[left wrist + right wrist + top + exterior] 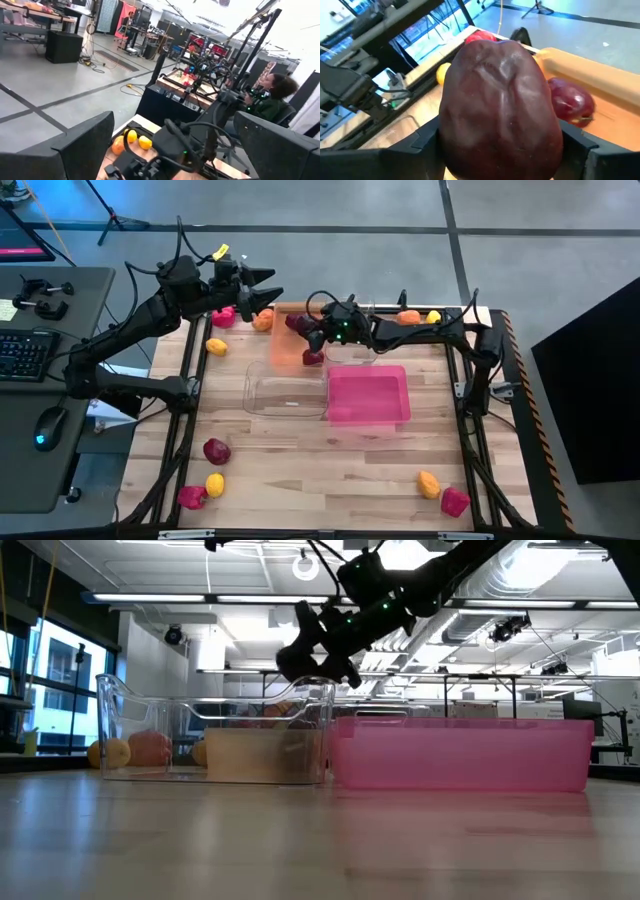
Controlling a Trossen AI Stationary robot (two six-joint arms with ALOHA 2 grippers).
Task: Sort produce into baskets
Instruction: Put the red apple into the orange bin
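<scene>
Produce: your right gripper (500, 150) clamps the dark maroon toy fruit (500, 107) above the translucent orange basket (290, 345), upper centre; left gripper (262, 288) agape.

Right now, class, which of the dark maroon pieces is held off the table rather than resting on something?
The maroon piece in the right claw, above the orange bin. Another maroon piece lies in that bin; a third sits on the table's near-left part.

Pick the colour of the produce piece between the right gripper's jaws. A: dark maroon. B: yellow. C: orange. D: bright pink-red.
A: the right wrist view shows a dark maroon piece filling the space between the right gripper's jaws, above the orange basket.
</scene>
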